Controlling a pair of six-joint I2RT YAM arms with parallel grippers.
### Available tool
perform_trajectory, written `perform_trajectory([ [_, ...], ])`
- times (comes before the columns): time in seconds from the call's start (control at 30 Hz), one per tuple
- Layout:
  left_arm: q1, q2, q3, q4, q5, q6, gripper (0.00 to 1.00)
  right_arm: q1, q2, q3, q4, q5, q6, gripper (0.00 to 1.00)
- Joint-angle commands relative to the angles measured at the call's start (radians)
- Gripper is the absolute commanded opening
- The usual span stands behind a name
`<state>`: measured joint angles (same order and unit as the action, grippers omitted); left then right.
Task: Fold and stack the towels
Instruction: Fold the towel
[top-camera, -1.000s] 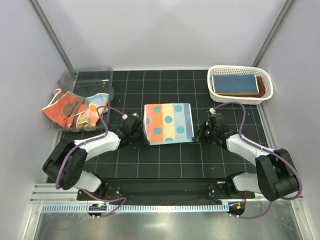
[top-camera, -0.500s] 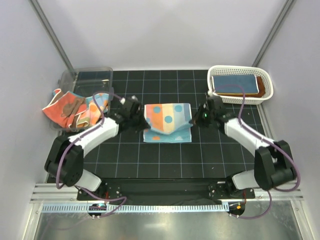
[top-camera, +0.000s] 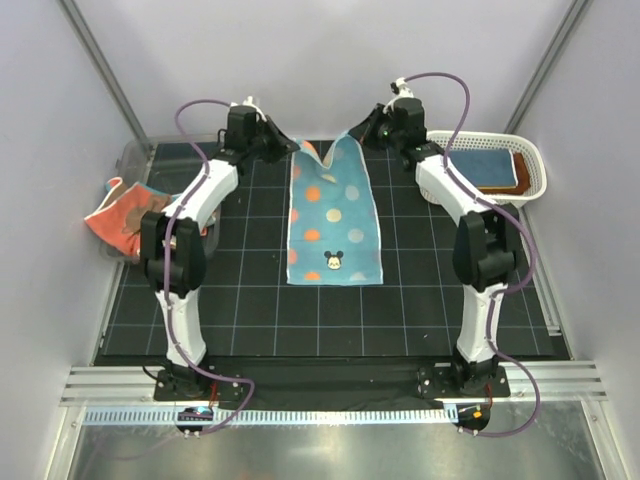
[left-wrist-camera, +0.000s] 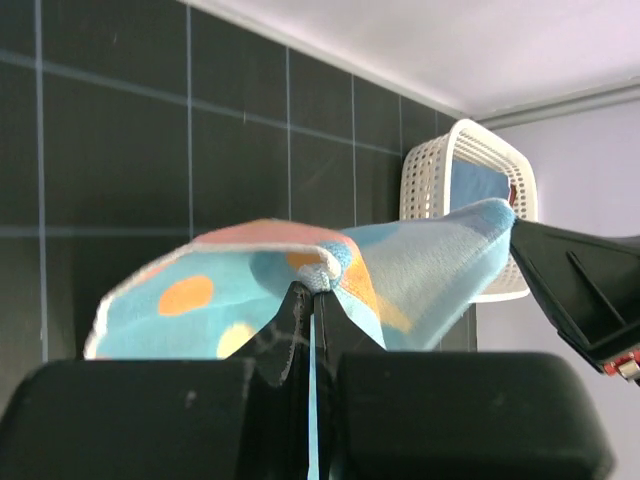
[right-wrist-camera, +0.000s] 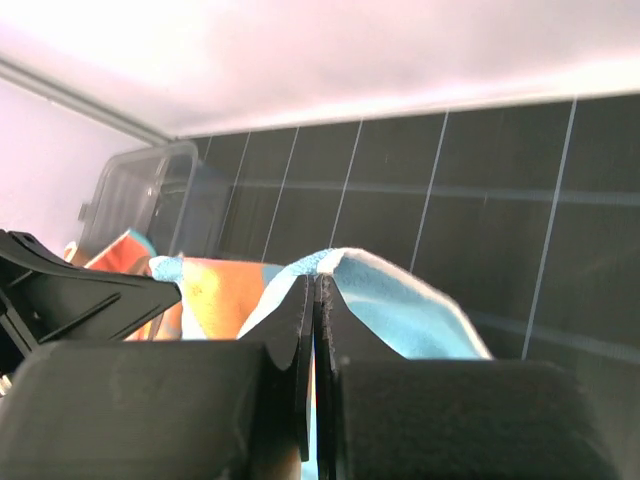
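Both my pincers hold the dotted towel (top-camera: 333, 215) up by its far corners.
It runs down the middle of the counter (top-camera: 250, 320), near edge flat, far edge raised. My left pincer (top-camera: 288, 148) is pressed together on the far left corner, my right pincer (top-camera: 362, 135) on the far right one. To the right, the white basket (top-camera: 535, 185) holds a folded blue towel (top-camera: 475, 165) and a rust-brown towel (top-camera: 522, 172). On the left, a coral-red towel (top-camera: 125, 215) drapes by the clear bin (top-camera: 135, 155).

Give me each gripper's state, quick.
Left gripper: shut on the polka-dot towel, pinching one far corner.
Right gripper: shut on the polka-dot towel, pinching the other far corner.
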<state>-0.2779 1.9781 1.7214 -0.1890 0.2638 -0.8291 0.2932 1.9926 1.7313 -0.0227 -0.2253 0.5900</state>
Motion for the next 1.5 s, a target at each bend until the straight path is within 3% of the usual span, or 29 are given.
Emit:
perform_trajectory([
  [0.0,0.008,0.065,0.112,0.092,0.101,0.041,0.00,-0.023,0.060,0.123,0.075,-0.037,-0.041,0.01],
  [0.23,0.019,0.117,0.110,0.094,0.132,0.084,0.00,-0.049,0.068,0.096,0.029,-0.071,-0.113,0.01],
  [0.5,0.019,-0.048,-0.228,0.028,0.127,0.140,0.00,-0.049,-0.037,-0.162,-0.199,-0.132,-0.136,0.01],
  [0.77,0.017,-0.179,-0.472,-0.069,0.212,0.125,0.00,-0.046,-0.184,-0.436,-0.301,-0.178,-0.135,0.01],
  [1.23,-0.075,-0.352,-0.741,-0.079,0.227,0.079,0.00,-0.019,-0.379,-0.716,-0.364,-0.151,-0.153,0.01],
  [1.47,-0.129,-0.401,-0.827,-0.125,0.120,0.074,0.00,-0.008,-0.428,-0.840,-0.318,-0.147,-0.133,0.01],
])
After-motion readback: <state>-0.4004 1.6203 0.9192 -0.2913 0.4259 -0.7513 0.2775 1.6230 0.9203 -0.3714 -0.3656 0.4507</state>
